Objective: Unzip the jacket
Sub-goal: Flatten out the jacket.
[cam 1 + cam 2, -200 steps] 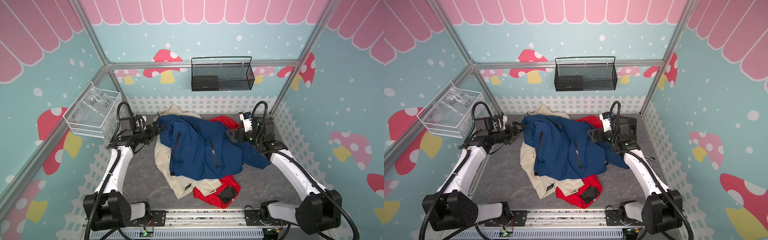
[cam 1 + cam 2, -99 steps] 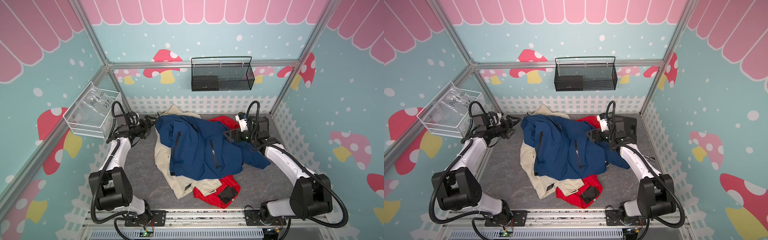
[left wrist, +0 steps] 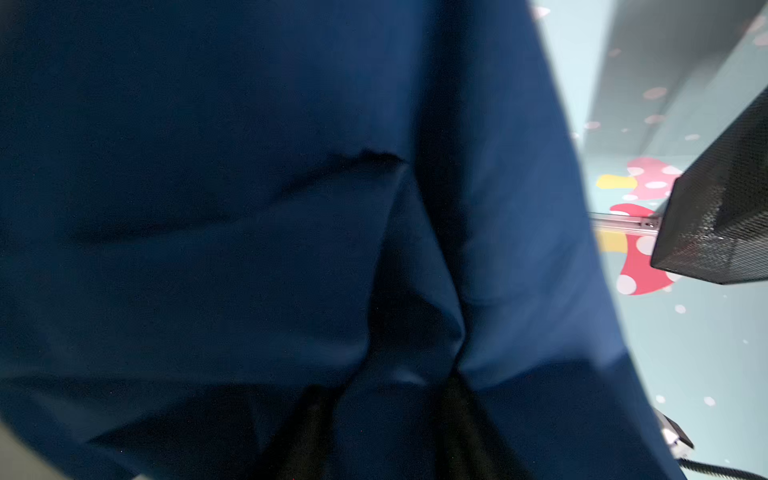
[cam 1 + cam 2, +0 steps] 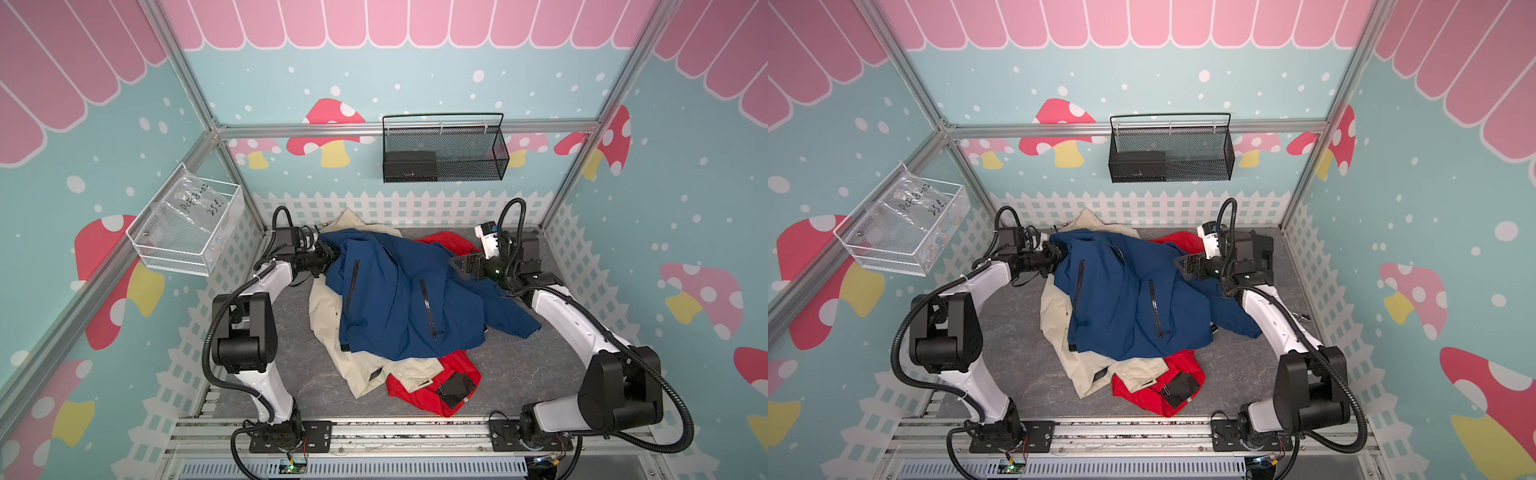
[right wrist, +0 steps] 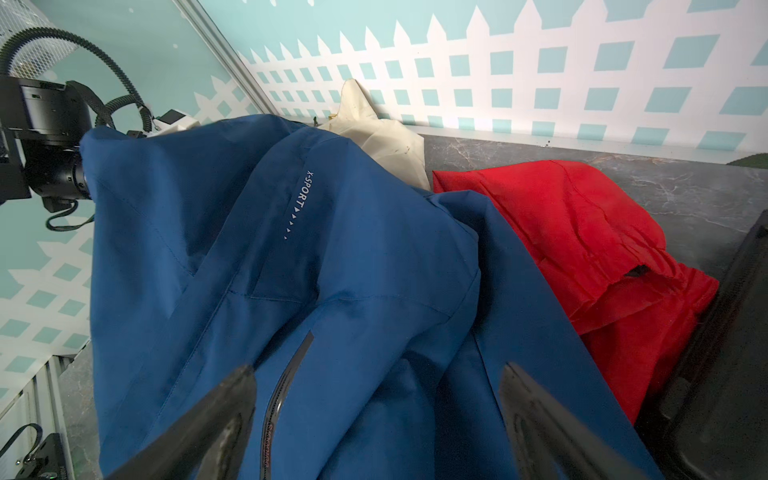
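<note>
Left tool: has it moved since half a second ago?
Yes. In a top view the left tool has gone away from the white basket, toward the blue jacket, and now grips its edge.

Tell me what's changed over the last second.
The left claw backed off briefly, then pushed in to the edge of the blue jacket and closed on it. The right claw stayed open, poised over the opposite side. The beige jacket and red jacket underneath did not shift.
</note>
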Robot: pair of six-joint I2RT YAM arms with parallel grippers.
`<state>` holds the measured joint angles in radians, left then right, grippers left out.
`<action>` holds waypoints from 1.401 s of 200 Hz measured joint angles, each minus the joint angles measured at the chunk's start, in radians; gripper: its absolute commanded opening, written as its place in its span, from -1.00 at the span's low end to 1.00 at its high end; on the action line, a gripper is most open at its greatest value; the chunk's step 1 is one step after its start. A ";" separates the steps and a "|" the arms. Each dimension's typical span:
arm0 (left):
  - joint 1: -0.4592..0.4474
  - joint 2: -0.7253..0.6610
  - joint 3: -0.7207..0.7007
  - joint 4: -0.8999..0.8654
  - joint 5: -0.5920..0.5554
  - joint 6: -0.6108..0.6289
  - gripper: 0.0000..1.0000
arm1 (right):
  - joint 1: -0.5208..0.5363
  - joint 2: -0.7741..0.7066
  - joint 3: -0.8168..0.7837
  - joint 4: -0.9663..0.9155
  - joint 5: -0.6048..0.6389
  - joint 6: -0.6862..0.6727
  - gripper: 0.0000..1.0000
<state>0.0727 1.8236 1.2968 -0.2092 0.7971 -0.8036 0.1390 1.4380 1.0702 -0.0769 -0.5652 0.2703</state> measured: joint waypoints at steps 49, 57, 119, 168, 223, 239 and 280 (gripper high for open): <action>0.010 -0.066 0.019 0.035 0.031 0.041 -1.00 | -0.021 0.224 0.140 0.008 -0.040 -0.062 0.55; 0.010 -0.067 0.026 0.034 0.035 0.052 -1.00 | -0.020 0.273 0.182 0.001 -0.042 -0.080 0.62; 0.010 -0.068 0.028 -0.015 0.041 0.120 -1.00 | 0.001 0.586 0.491 -0.051 -0.097 -0.121 0.64; 0.012 -0.068 0.030 -0.034 0.041 0.136 -1.00 | 0.039 0.690 0.534 -0.074 -0.157 -0.076 -1.00; 0.038 -0.073 0.192 -0.140 0.031 0.187 -1.00 | 0.044 0.521 0.533 -0.095 -0.112 -0.083 -1.00; 0.049 -0.097 0.259 -0.171 0.021 0.212 -1.00 | 0.045 0.391 0.533 -0.090 -0.083 -0.092 -1.00; 0.090 -0.274 0.360 -0.177 -0.007 0.259 -1.00 | 0.039 0.026 0.438 0.068 0.010 -0.132 -1.00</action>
<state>0.1627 1.5494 1.6573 -0.3859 0.7898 -0.5449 0.1783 1.4635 1.5078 -0.0086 -0.5549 0.1387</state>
